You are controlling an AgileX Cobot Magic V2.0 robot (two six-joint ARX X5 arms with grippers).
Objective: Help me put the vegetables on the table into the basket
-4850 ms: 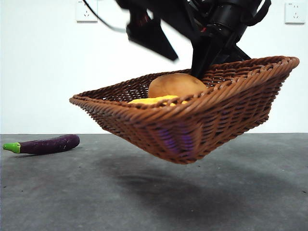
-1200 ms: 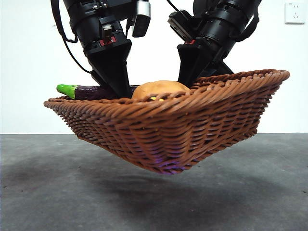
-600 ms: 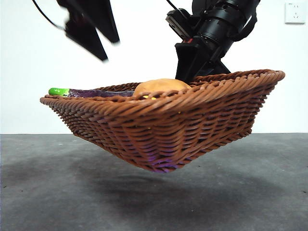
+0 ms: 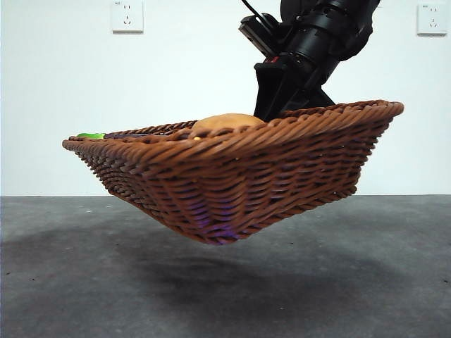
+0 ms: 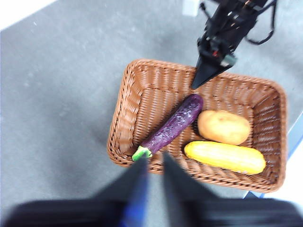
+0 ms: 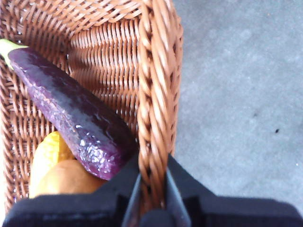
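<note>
Dark grey mottled surface (image 4: 366, 282), reddish-brown wicker basket (image 4: 239, 176) lifted clear of it, right gripper (image 6: 151, 189) clamped on its braided rim — purple eggplant (image 5: 173, 125), brown potato (image 5: 223, 126), yellow vegetable (image 5: 225, 157) inside, left gripper (image 5: 154, 175) above, slightly parted, holding nothing.

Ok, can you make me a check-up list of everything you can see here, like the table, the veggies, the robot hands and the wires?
Surface: dark grey mottled table, shadow under the basket.
Job's things: reddish-brown woven wicker basket held tilted above the table; inside lie the slim purple eggplant, brown oval potato and long yellow vegetable.
Clutter: nothing seen.
Grippers: right gripper shut on the basket's braided rim; left gripper high above the basket, holding nothing, jaws slightly parted.
Cables: black cables on the right arm.
Surroundings: white wall, two wall sockets.
</note>
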